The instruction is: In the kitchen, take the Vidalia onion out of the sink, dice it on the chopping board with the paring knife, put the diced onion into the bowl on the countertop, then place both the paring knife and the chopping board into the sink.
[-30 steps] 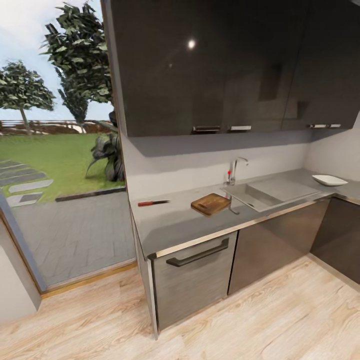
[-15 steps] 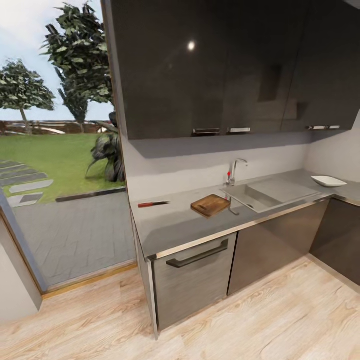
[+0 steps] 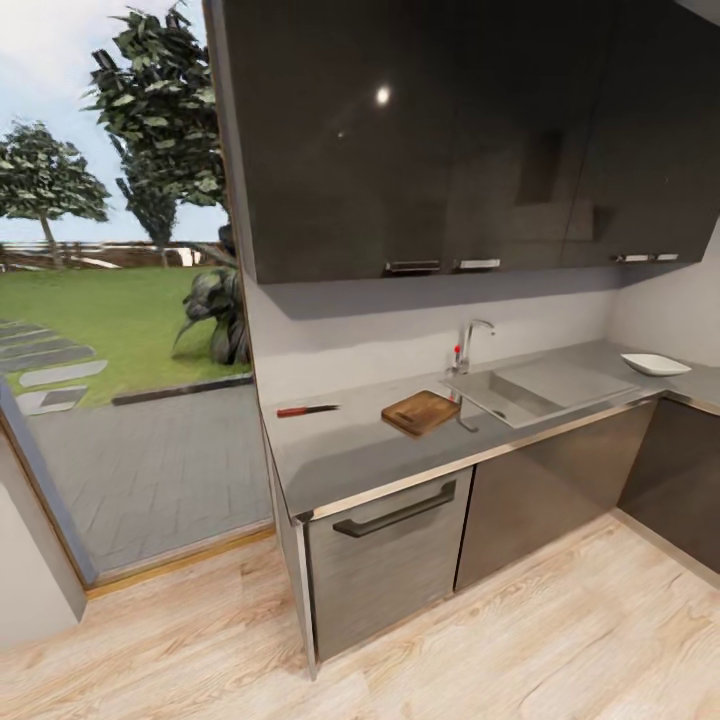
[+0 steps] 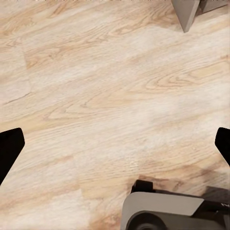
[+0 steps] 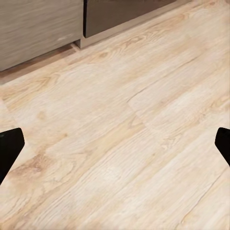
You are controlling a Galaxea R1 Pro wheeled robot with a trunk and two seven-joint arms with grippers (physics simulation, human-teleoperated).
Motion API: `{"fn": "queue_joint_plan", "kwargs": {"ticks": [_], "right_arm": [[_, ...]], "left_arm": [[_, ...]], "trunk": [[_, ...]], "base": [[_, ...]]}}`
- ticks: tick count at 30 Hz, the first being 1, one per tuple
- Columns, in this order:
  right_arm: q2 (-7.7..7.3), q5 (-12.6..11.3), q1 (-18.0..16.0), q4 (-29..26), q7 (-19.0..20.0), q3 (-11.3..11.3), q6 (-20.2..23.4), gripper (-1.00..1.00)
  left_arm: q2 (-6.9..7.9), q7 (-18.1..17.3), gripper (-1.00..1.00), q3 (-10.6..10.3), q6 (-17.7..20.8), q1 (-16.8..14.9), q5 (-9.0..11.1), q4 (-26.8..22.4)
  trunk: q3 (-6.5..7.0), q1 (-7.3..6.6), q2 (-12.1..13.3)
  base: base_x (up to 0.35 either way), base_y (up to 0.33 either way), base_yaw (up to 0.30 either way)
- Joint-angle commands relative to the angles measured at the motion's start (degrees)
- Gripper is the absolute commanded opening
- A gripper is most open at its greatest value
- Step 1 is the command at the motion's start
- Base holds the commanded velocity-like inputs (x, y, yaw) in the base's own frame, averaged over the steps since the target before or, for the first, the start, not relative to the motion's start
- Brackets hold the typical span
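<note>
Approach step, nothing grasped: both claws, left claw [image 4: 115, 143] and right claw [image 5: 115, 143], wide, empty, pointing at wooden floor [image 5: 143, 124], well apart from desk [image 3: 340, 450] w/ chopping board [image 3: 421, 411], paring knife [image 3: 305, 410], sink [image 3: 520, 392], bowl [image 3: 654, 364]; onion unseen; next: drive to sink.

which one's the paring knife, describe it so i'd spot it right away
Find the long grey countertop under the dark wall cabinets, with the sink towards its right. Left of the sink lies the brown chopping board, and further left, alone near the window end, lies the paring knife. It is the slim thing with a red handle and dark narrow blade, far thinner than the board.
</note>
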Motion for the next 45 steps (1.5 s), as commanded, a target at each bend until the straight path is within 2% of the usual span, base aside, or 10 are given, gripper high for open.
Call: {"fn": "queue_joint_plan", "kwargs": {"ticks": [1,23,45], "right_arm": [[0.02,0.01,-0.03,0.02,-0.16,-0.01,-0.18,1.00],[0.02,0.01,-0.02,0.03,-0.16,0.04,-0.18,1.00],[0.02,0.01,-0.01,0.02,-0.23,0.07,-0.18,1.00]], "left_arm": [[-0.02,0.14,1.00,0.01,-0.11,0.00,0.09,-0.08],[-0.01,0.14,1.00,0.01,-0.11,0.00,0.09,-0.11],[0.04,0.14,1.00,-0.13,-0.11,0.00,0.01,-0.13]], "trunk": [[0.09,-0.20,0.33],[4.04,-5.03,9.15],[4.04,-5.03,9.15]], "base": [[0.000,0.000,0.000],[0.000,0.000,0.000],[0.000,0.000,0.000]]}}
